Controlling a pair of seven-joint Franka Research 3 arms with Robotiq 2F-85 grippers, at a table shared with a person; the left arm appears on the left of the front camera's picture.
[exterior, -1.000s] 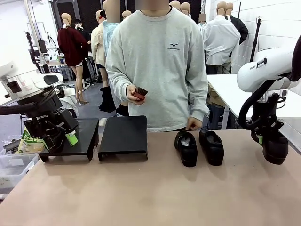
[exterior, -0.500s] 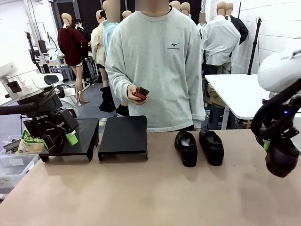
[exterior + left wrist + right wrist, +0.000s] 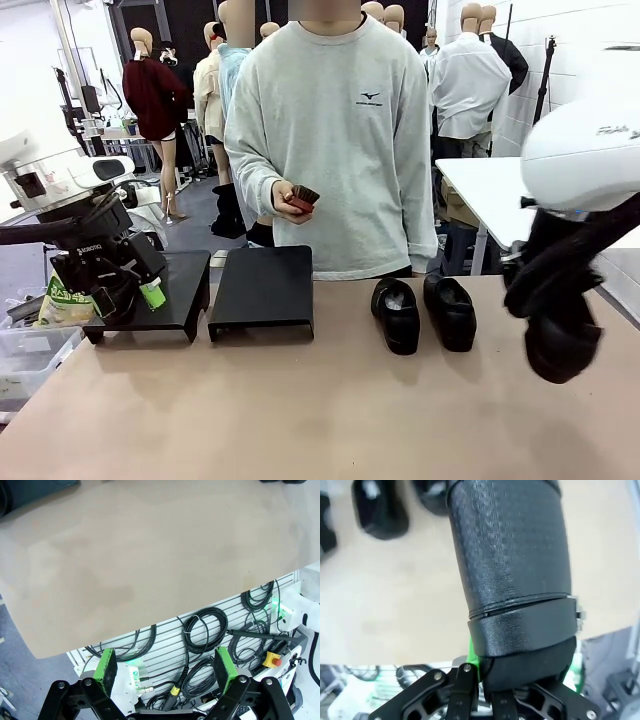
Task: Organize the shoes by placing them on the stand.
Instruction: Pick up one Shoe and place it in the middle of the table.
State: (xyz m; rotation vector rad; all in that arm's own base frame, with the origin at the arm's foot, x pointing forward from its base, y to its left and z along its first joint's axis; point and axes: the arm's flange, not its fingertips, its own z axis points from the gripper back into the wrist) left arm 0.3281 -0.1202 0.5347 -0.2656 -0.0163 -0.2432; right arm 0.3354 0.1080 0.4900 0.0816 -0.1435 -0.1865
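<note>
Front view: my right arm has swung in from the right edge of the frame toward the middle. The shoe (image 3: 560, 345) I carry has come with it and now hangs clear above the desk (image 3: 300, 410) at centre right, blurred by the motion. The right wrist view has my right gripper (image 3: 525, 672) clenched on one end of that shoe, whose black body runs up the frame away from me. I judge the pick is done and the carry toward the stands has begun, with a long way still to travel leftward.

A second shoe (image 3: 398, 315) and a third shoe (image 3: 450, 312) stand side by side on the desk right of centre, untouched, toes toward me. The nearer stand (image 3: 262, 290) sits left of centre with its top bare, and the far stand (image 3: 180, 290) is just beside it at the left. My left gripper (image 3: 167, 667) hangs released with nothing between its green pads, looking down past the desk's edge at a slatted panel hung with coiled cables (image 3: 205, 630).

The desk is a plain tan sheet, matte and bare apart from the shoes and stands. The person stands at its far side, and the person's hand (image 3: 285, 197) holds a small dark reddish thing at the waist. The other hand, which was down by the desk's edge, has drawn back. A white table (image 3: 490, 190) stands behind at the right, and a clear bin (image 3: 30, 360) sits at lower left.
</note>
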